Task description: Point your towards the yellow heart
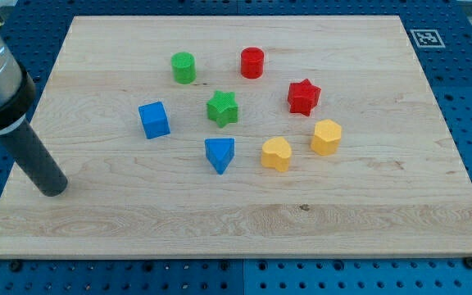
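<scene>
The yellow heart (pixel 276 153) lies on the wooden board (pixel 367 213), right of centre. A yellow hexagon (pixel 326 137) sits just to its right. My tip (pixel 53 191) rests on the board near its left edge, far to the left of the yellow heart and slightly lower in the view. The blue triangle (pixel 220 154) and the blue cube (pixel 154 120) lie between my tip and the heart. My tip touches no block.
A green star (pixel 222 108) sits at the centre, a green cylinder (pixel 183 67) and a red cylinder (pixel 252 62) towards the view's top, and a red star (pixel 303 97) to the right. A marker tag (pixel 426 37) is off the board's top right corner.
</scene>
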Controlling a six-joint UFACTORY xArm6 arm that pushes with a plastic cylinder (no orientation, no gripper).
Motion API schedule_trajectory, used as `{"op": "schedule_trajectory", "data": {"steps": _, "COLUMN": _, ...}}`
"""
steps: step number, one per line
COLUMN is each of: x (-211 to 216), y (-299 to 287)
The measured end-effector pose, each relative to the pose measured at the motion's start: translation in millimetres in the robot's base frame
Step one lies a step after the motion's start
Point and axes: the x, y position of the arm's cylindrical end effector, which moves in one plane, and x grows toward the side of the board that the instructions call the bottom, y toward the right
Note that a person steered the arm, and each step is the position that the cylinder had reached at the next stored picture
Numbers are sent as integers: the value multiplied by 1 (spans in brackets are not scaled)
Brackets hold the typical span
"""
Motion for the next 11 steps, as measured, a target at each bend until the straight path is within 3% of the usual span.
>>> {"op": "schedule_trajectory", "data": {"steps": 1, "x": -15, "y": 22}}
{"op": "schedule_trajectory", "data": {"steps": 2, "x": -27, "y": 85}}
{"op": "schedule_trajectory", "data": {"steps": 5, "x": -23, "y": 114}}
{"op": "schedule_trajectory", "data": {"steps": 7, "x": -7, "y": 193}}
{"op": "schedule_trajectory", "data": {"steps": 8, "x": -7, "y": 193}}
{"op": "schedule_trajectory", "data": {"steps": 10, "x": -4, "y": 266}}
{"op": "schedule_trajectory", "data": {"steps": 11, "x": -8, "y": 274}}
